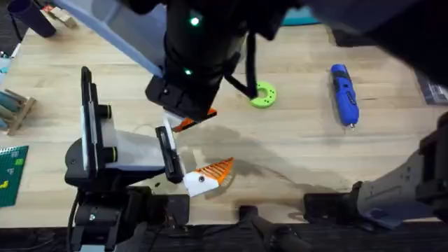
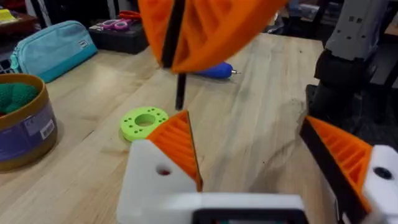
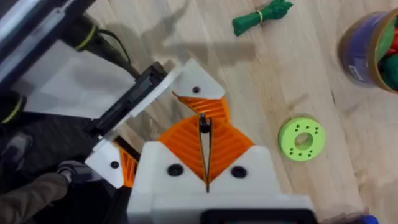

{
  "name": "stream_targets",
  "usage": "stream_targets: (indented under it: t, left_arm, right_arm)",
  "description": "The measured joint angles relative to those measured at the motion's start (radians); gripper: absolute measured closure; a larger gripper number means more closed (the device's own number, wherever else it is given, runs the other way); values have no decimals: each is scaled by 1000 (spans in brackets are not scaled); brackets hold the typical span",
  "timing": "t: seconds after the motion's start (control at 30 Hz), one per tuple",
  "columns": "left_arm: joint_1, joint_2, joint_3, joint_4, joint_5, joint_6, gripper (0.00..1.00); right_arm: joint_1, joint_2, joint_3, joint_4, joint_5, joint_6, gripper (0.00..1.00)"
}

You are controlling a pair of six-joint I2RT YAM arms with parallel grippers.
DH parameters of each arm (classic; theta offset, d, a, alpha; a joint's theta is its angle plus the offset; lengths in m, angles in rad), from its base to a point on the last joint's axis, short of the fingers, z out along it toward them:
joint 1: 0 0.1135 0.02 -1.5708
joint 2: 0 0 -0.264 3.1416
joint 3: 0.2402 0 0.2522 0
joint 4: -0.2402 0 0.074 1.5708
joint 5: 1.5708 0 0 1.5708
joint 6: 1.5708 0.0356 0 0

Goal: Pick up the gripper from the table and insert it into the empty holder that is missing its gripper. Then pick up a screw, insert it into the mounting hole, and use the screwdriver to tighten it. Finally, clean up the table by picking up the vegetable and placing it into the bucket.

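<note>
Right wrist: right pincer grips a thin dark screw above the holder.

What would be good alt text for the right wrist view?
The right end effector, shut on a thin dark pin, is poised close to the white holder and its mounting hole. On the wooden table beyond lie a green ring, the vegetable and the bucket.
</note>
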Motion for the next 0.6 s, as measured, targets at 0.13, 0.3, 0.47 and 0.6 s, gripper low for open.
stream_targets:
  t: [0.13,0.3,0.47,0.6]
  left_arm:
    - [0,0,0,0,0,0,15]
    - [0,0,0,0,0,0,15]
    - [0,0,0,0,0,0,15]
    - [0,0,0,0,0,0,15]
  right_arm:
    - [0,22,0,2,-6,-15,996]
    - [0,26,0,7,-11,-20,996]
    - [0,30,0,32,-22,-23,996]
    - [0,46,1,39,-27,-30,996]
